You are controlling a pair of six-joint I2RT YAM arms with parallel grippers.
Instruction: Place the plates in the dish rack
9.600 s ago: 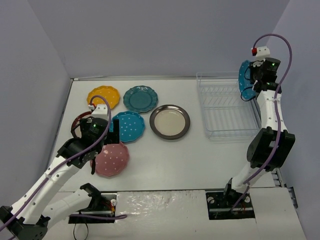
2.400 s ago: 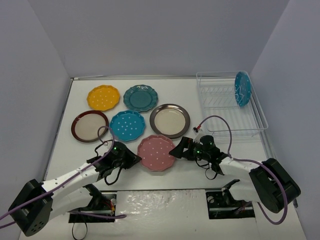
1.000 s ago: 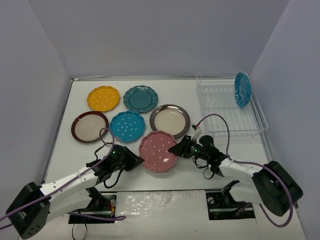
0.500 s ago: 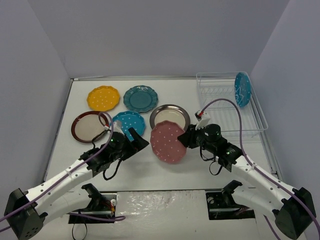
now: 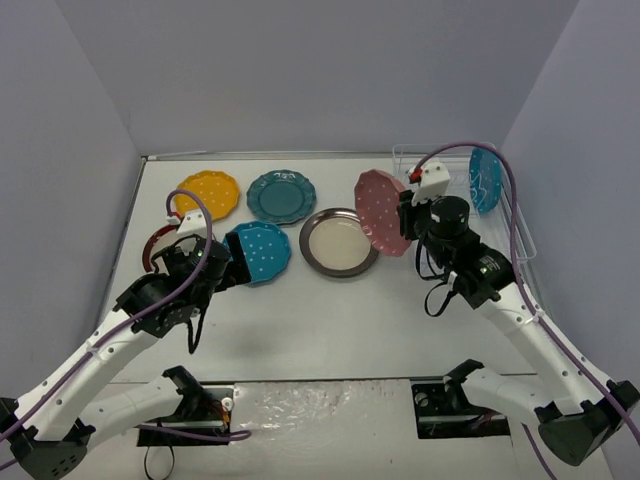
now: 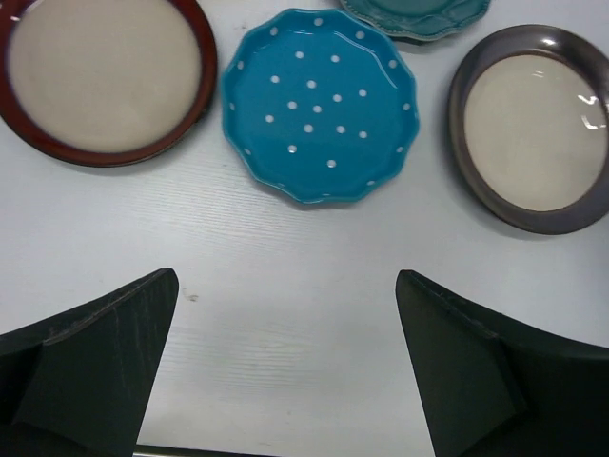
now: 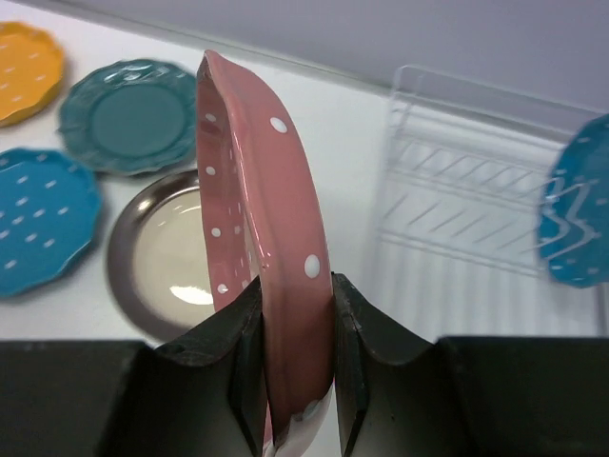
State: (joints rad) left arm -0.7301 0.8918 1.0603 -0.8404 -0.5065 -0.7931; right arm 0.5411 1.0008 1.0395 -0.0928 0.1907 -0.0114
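Observation:
My right gripper [image 5: 408, 216] [image 7: 295, 297] is shut on the rim of the pink dotted plate [image 5: 382, 212] [image 7: 271, 205], which it holds on edge in the air just left of the white dish rack [image 5: 440, 192] [image 7: 466, 181]. One blue plate [image 5: 485, 178] [image 7: 578, 217] stands upright at the rack's far right end. My left gripper [image 5: 222, 268] [image 6: 285, 314] hangs open over bare table, just short of the blue dotted plate [image 5: 262, 250] [image 6: 320, 105]. Nothing is between its fingers.
Flat on the table lie a yellow plate [image 5: 208, 194], a teal plate [image 5: 281, 196], a maroon-rimmed cream plate [image 6: 105, 71] partly under my left arm, and a grey-rimmed cream plate [image 5: 340, 242] [image 6: 533, 124]. Grey walls close in the table.

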